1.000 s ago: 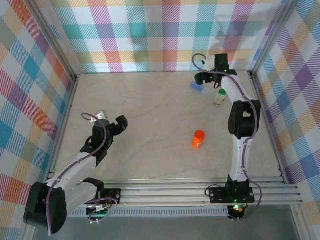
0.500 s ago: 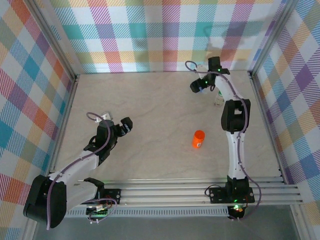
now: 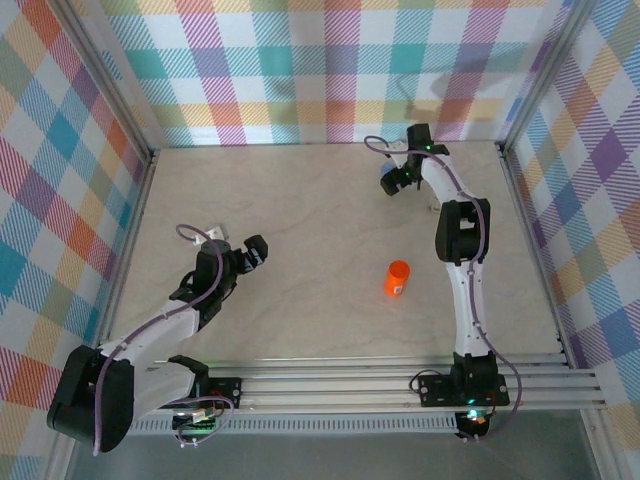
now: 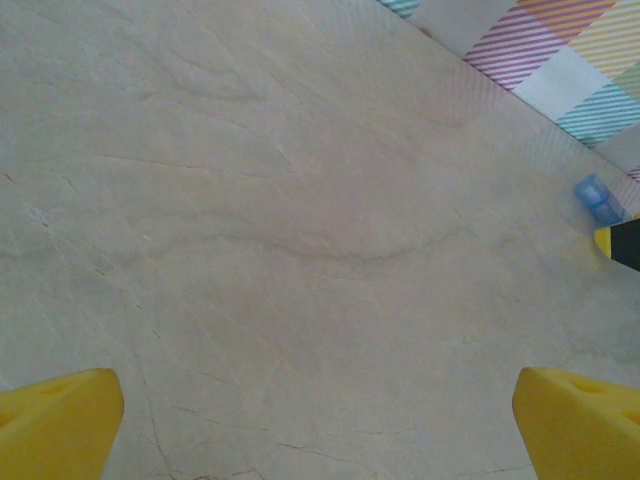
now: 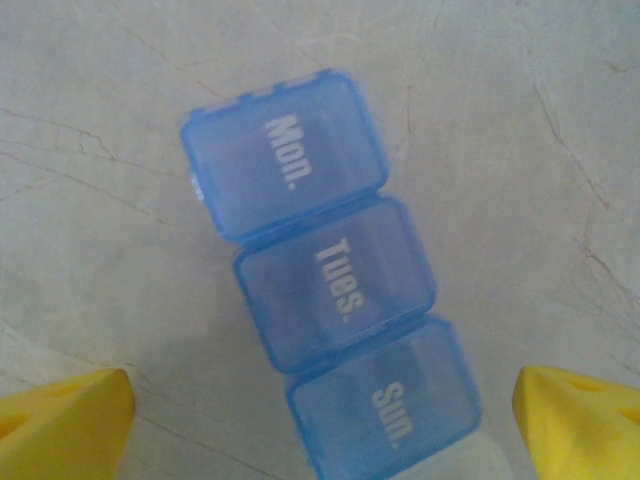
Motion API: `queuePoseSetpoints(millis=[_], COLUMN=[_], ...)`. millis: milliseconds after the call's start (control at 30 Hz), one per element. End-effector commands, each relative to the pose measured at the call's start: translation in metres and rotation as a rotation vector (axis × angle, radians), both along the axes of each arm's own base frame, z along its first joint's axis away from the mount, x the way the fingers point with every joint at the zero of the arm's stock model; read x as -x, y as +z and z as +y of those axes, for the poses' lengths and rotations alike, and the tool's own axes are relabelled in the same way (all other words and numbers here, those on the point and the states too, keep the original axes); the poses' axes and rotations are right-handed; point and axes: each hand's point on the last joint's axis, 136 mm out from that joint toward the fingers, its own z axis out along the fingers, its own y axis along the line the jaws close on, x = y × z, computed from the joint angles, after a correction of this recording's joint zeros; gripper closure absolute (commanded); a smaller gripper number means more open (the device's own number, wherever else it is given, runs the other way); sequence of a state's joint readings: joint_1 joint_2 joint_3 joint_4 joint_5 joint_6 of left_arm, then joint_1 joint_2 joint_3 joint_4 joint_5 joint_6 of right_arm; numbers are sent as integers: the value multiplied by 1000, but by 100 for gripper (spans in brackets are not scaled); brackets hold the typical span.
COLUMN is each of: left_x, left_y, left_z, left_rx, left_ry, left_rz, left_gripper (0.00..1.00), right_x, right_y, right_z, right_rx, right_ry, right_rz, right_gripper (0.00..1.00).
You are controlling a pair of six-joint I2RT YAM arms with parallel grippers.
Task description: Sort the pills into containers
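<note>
Right gripper (image 3: 396, 183): jaws spread wide, holding nothing, poised directly above the blue box (image 5: 335, 275). The box lies flat on the desk (image 5: 520, 130), between and just ahead of the fingertips. The three lids readable here (Mon., Tues., Sun.) are all shut, and whether pills lie beneath them cannot be told.

The orange bottle (image 3: 397, 278) stands well apart, back toward this arm's base.

Left gripper (image 3: 250, 252): jaws spread, empty, over bare desk, well apart from box and bottle.

Judgement: sorting has not started. Opening, filling and closing all remain.
</note>
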State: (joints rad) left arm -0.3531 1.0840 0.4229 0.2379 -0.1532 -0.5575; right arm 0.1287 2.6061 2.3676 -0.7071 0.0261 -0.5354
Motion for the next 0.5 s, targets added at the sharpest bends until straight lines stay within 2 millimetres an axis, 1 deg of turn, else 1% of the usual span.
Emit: queuePoseSetpoints(millis=[0,200,367,467], left_x=[-6,-8,-8,-9], left_y=[10,6,6,6], left_z=[-9,-12,-13,-13], left_rx=[19,17,19,19], left_ry=[-19,-27,-28,-27], left_rz=[-24,-4,-5,-5], left_gripper=[0,0,0,0], right_x=[3,26,30,29], right_y=[7,2,-3,-1], right_z=[13,43,57,62], right_rx=[-32,-93,-38,-29], right_ry=[48,184,237,244], right_rz=[7,75,57,46], right_gripper=[7,19,26,35])
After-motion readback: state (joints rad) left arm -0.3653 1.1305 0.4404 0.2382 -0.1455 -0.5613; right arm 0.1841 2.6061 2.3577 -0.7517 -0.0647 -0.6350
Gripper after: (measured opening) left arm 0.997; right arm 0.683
